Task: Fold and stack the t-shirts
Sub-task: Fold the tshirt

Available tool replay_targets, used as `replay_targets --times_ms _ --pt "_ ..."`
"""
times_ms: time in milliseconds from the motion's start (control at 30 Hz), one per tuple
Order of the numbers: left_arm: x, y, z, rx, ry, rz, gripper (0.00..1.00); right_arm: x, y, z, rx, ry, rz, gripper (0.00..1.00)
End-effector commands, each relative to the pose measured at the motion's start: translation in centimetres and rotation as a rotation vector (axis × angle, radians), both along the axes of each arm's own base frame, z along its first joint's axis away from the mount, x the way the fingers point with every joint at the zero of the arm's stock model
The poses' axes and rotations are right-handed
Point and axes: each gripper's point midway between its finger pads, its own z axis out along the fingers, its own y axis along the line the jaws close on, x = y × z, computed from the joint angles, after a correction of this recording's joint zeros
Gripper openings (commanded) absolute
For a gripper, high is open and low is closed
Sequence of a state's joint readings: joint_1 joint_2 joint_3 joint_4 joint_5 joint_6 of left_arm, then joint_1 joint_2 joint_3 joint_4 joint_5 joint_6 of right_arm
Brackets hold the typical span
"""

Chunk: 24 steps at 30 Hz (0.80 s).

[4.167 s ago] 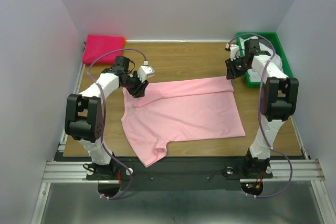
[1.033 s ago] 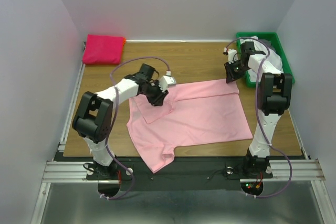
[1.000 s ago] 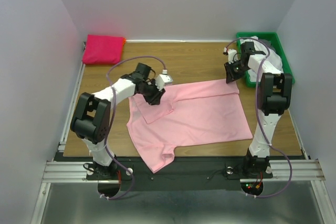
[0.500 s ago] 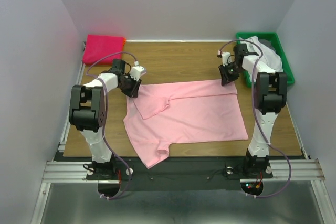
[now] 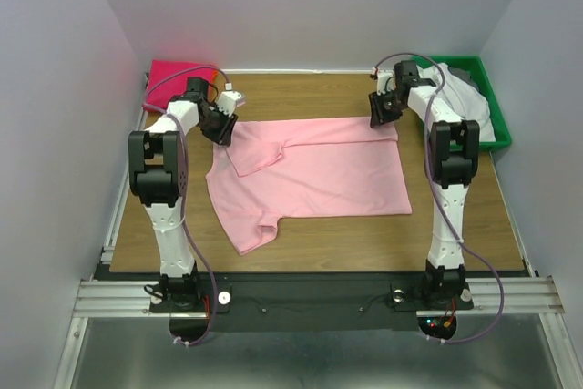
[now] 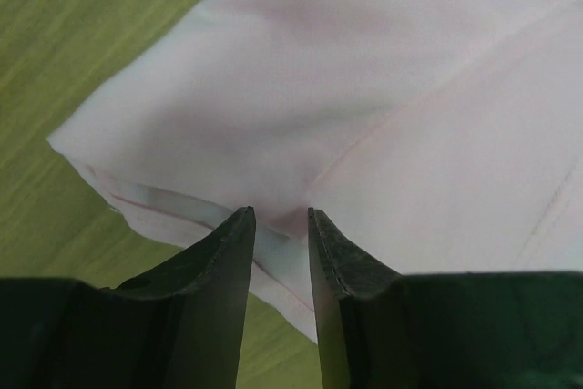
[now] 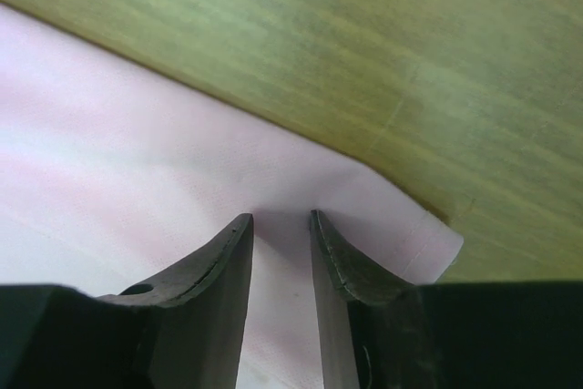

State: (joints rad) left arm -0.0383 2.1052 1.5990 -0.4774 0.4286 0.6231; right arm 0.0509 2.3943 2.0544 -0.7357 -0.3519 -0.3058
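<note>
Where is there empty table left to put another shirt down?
Bare wood runs along the near edge of the table, in front of the light pink shirt, and at the back between the magenta shirt and green bin. The middle is covered.

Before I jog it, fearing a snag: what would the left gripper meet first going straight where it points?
The light pink cloth t-shirt: its edge sits just below the part-open jaws of the left gripper, not pinched, wooden table likely beneath.
</note>
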Motion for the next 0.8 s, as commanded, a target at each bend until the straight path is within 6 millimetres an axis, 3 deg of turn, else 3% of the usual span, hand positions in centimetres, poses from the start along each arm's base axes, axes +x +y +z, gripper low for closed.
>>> replay_targets --times_ms 0,100,233,467,533,567,667,700,767 --pt "-2.7 -1.4 5.5 -0.062 -0.017 -0.075 0.44 -1.7 1.4 3.7 0.053 -0.018 0.016 0.38" --pt "-4.7 -1.8 6.1 -0.094 -0.006 -0.062 0.45 -3.2 0.9 3.6 0.024 -0.008 0.036 0.39" --pt "-6.8 -2.3 5.0 -0.102 0.01 -0.046 0.45 -4.4 -0.1 2.7 -0.033 0.008 0.051 0.38" --pt "-8.6 -2.2 0.0 -0.094 0.089 -0.004 0.45 -5.1 -0.3 0.1 -0.046 0.065 0.05 0.38" --pt "-8.5 -1.9 -0.9 -0.079 0.096 0.013 0.44 -4.2 -0.4 -0.2 -0.054 0.057 0.043 0.38" --pt "-8.3 -1.9 -1.5 -0.075 0.102 0.016 0.44 -3.9 -0.6 -1.4 -0.062 0.074 0.038 0.38" --pt "-7.4 -1.6 -2.7 -0.069 0.113 0.049 0.44 -2.0 -0.8 -1.5 -0.083 0.045 0.017 0.38" --pt "-7.2 -1.6 -3.0 -0.073 0.118 0.056 0.43 -1.7 -0.9 -2.8 -0.086 0.061 0.012 0.38" --pt "-6.1 -1.7 -3.1 -0.078 0.112 0.063 0.43 0.0 -0.7 -1.8 -0.077 0.021 -0.003 0.39"
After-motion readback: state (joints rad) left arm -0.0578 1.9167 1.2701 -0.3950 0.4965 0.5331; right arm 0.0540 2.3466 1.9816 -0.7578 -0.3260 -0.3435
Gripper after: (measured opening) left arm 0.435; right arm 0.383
